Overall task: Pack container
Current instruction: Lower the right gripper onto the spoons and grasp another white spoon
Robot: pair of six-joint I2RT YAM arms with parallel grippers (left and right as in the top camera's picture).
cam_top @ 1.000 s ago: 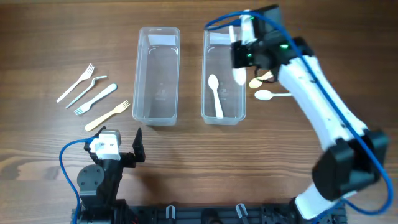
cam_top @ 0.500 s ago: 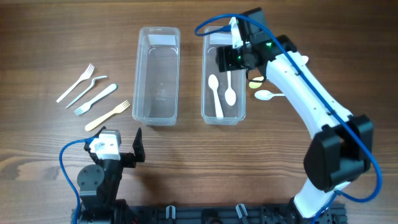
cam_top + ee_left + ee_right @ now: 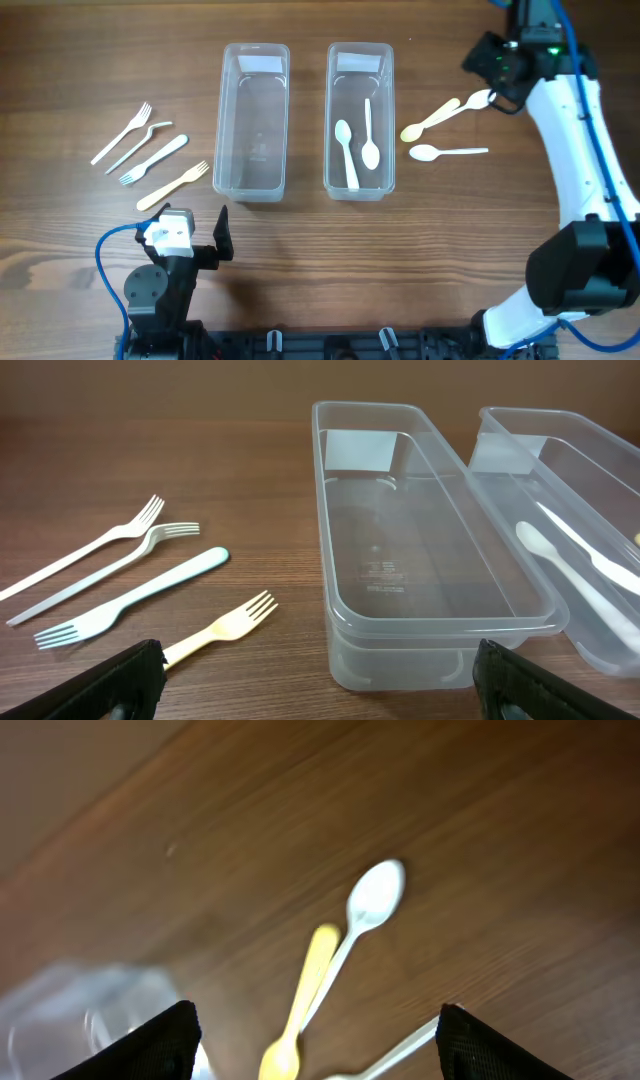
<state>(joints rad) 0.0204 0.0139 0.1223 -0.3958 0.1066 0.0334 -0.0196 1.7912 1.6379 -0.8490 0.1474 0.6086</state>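
From overhead, two white spoons (image 3: 347, 155) are seen lying in the right container (image 3: 329, 110), with the left container (image 3: 219, 120) set just beside it. Four forks (image 3: 150, 160) are spread on the desk (image 3: 400, 260) at the left. A yellow spoon (image 3: 430, 118) and a loose spoon (image 3: 448, 152) lie right of the containers. The right tool (image 3: 497, 80) is held near the yellow spoon's far end.

In the left wrist view, the left tool (image 3: 320, 665) is spread wide, and nothing is gripped.

In the right wrist view, the right tool is shown with its jaws apart and nothing between them, above the yellow spoon.
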